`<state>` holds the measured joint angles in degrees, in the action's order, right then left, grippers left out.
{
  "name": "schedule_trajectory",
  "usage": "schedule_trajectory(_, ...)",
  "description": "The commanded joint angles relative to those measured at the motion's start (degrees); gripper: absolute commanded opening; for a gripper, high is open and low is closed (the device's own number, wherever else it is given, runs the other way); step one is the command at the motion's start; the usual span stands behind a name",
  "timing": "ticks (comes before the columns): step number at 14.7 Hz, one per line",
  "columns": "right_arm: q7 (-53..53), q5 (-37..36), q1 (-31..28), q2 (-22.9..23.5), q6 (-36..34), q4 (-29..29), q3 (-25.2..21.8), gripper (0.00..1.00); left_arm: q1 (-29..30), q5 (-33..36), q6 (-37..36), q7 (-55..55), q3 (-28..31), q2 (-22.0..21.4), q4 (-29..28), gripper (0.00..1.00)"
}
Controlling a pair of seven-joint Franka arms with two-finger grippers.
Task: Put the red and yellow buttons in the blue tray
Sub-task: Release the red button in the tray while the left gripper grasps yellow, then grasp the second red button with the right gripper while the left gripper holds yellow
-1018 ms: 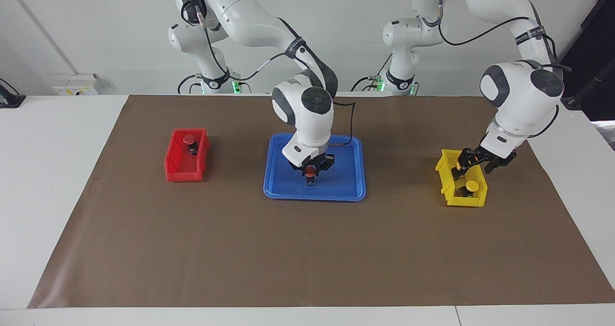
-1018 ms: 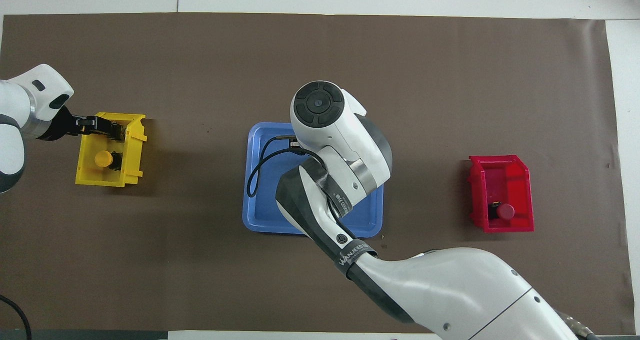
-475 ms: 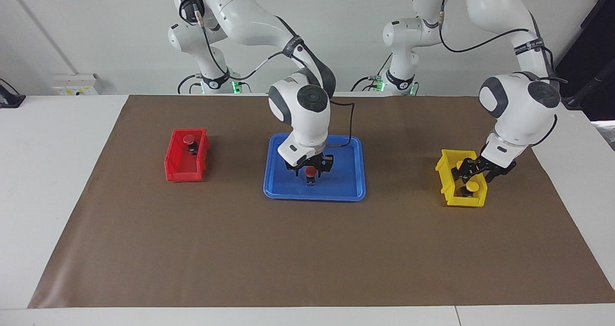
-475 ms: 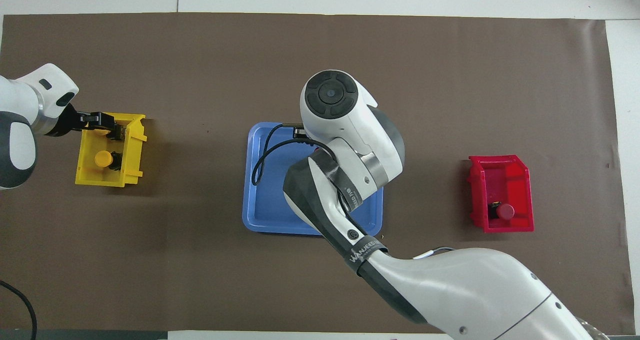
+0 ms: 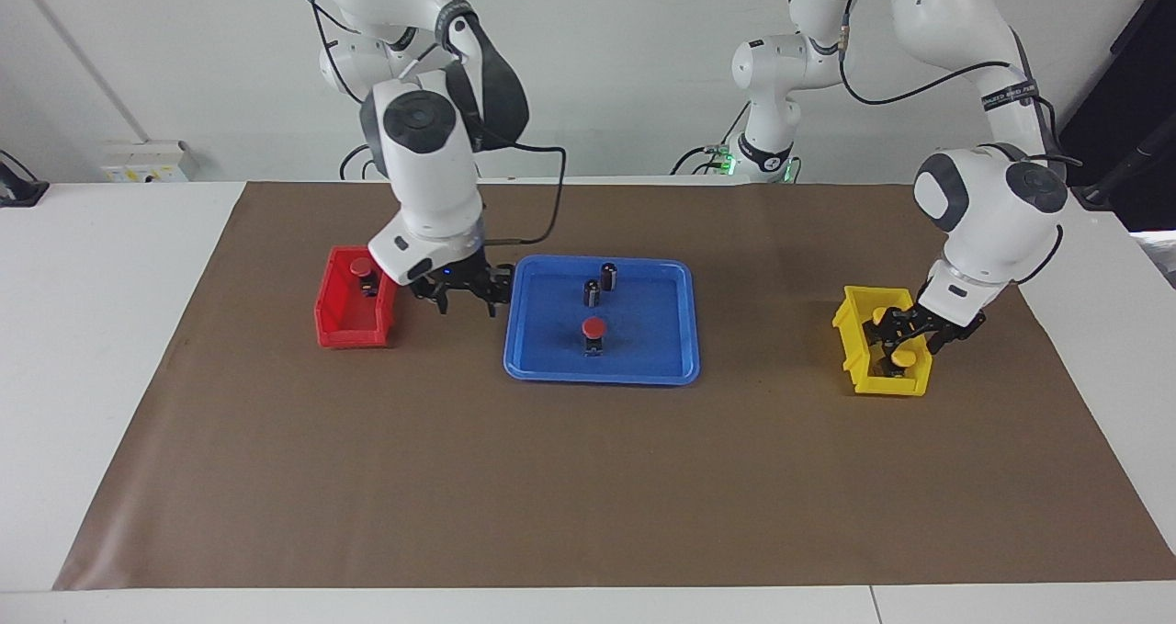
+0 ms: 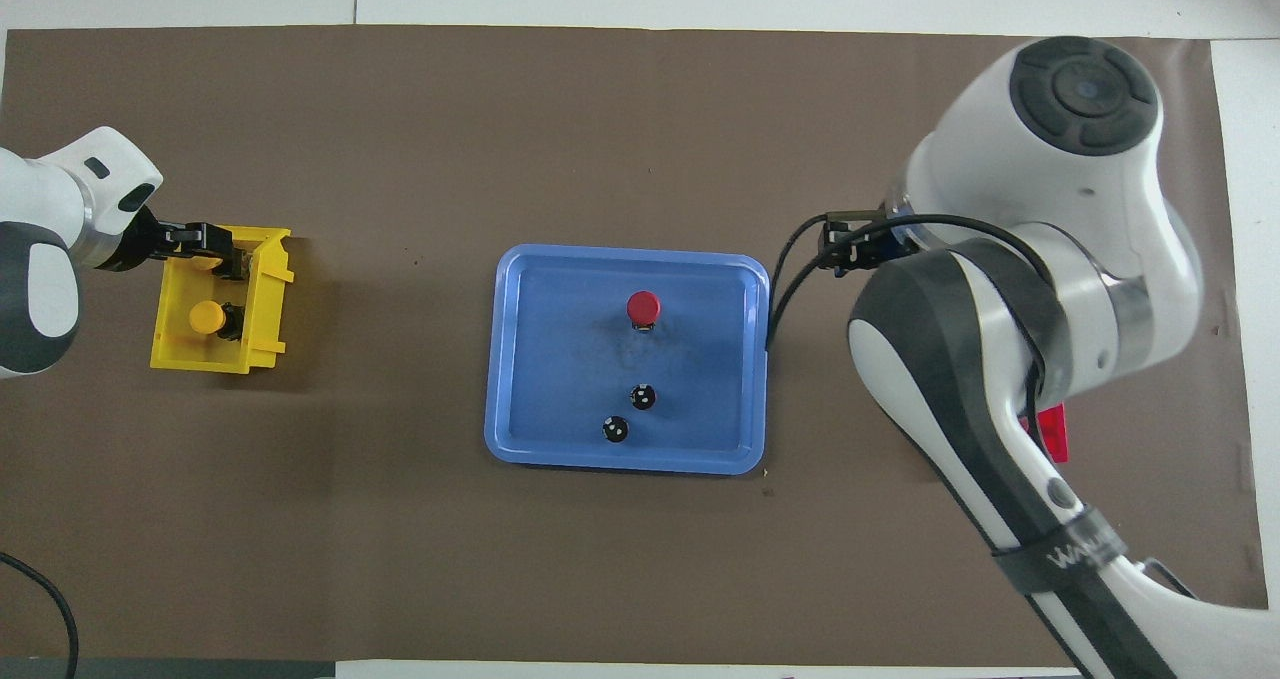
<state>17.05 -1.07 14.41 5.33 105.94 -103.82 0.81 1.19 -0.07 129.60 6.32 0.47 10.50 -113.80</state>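
Note:
One red button point(image 5: 594, 329) point(image 6: 643, 307) stands free in the blue tray point(image 5: 602, 378) point(image 6: 512, 359). A second red button point(image 5: 361, 266) sits in the red bin point(image 5: 354, 316). My right gripper point(image 5: 464, 295) hangs open and empty over the mat between that bin and the tray. Two yellow buttons point(image 5: 905, 357) point(image 5: 882, 314) are in the yellow bin point(image 5: 859, 367) point(image 6: 262, 304). My left gripper point(image 5: 905, 337) point(image 6: 225, 259) is open and lowered into this bin at the button farther from the robots. I cannot tell whether it touches it.
Two dark capless cylinders point(image 5: 608, 275) point(image 5: 592, 291) stand in the tray's part nearer the robots. A brown mat point(image 5: 588, 486) covers the table. In the overhead view the right arm hides most of the red bin point(image 6: 1050, 434).
The right gripper opened, left the red button in the tray, and swung up toward the red bin. The left gripper sank into the yellow bin.

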Motion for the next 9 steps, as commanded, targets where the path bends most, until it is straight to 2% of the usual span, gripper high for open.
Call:
schedule_trajectory(1,-11.47,-0.07,-6.82,-15.32,7.26,-21.30,0.85,0.73,-0.31,0.16,1.01,-0.70,-0.03,0.14,-0.19,0.78)
schedule_trajectory(4,-22.82,0.72,-15.18,-17.81,8.49,-25.98,0.85,0.73,-0.39,0.16,1.00,-0.70,-0.12,-0.04,-0.81,0.78)
schedule_trajectory(9,-24.00,0.90,-18.27,-19.13,16.30,-35.04,0.85,0.67,-0.48,0.16,1.44,-0.70,-0.12,0.13,-1.34,0.78)
